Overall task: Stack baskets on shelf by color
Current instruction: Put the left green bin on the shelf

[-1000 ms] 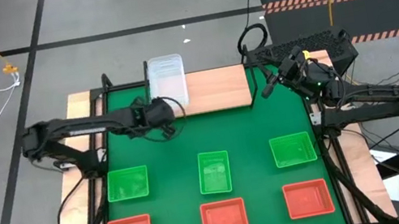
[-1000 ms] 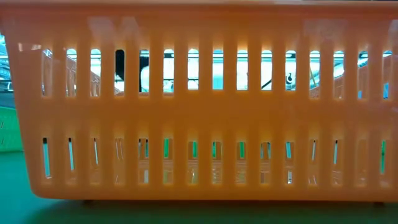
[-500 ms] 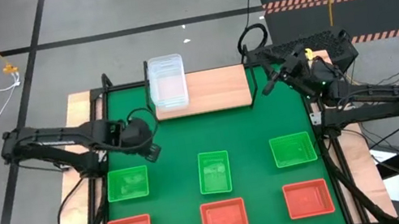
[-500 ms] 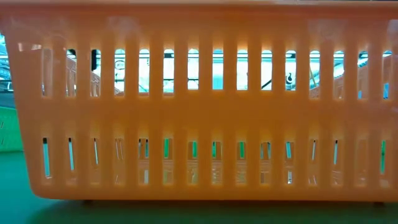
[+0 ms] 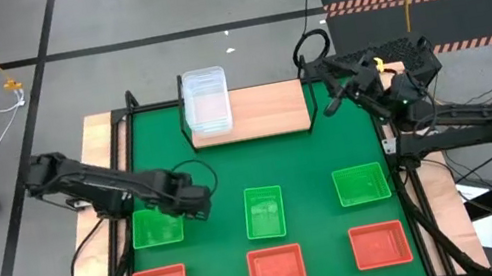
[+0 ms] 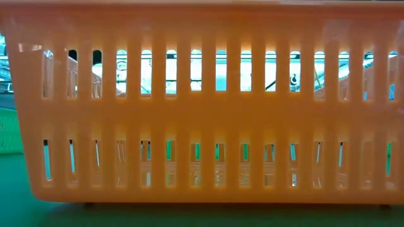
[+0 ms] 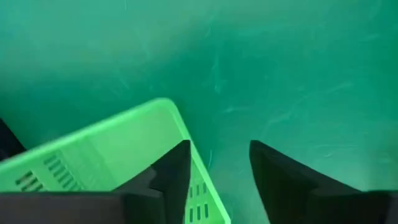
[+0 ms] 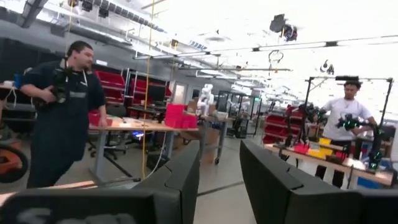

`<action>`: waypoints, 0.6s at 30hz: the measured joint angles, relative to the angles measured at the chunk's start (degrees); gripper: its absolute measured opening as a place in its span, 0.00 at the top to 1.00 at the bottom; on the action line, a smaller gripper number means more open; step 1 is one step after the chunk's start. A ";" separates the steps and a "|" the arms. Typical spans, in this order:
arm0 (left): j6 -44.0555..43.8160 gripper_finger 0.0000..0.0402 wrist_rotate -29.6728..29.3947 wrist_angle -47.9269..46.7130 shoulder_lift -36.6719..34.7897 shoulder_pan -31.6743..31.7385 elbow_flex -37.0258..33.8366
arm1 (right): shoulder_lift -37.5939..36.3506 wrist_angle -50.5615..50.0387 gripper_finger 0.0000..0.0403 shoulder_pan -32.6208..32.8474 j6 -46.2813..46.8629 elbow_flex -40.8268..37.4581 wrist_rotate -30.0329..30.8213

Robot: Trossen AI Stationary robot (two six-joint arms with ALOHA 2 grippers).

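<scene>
Your left claw (image 7: 217, 171) gapes empty, straddling green basket (image 5: 157, 226) rim, ready to pinch. Right claw (image 8: 219, 165) parted, empty, parked aloft.

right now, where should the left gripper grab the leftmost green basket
Take the leftmost green basket by its right-hand rim wall, coming from straight above. The left gripper hangs open there, and its wrist view shows one finger over the slotted wall, the other over bare mat. The thin upright wall suits a pinch.
</scene>
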 joint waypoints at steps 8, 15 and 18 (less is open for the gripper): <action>-3.21 0.47 1.82 -2.72 3.69 -1.36 0.00 | 3.54 5.87 0.72 0.00 -2.34 0.00 -0.01; -4.23 0.57 1.34 -2.29 4.83 -2.20 -1.74 | 6.11 9.17 0.72 0.00 -4.76 0.00 -0.01; -2.08 0.69 1.32 0.39 4.88 -1.40 -3.75 | 6.13 9.30 0.72 0.00 -4.82 0.00 -0.01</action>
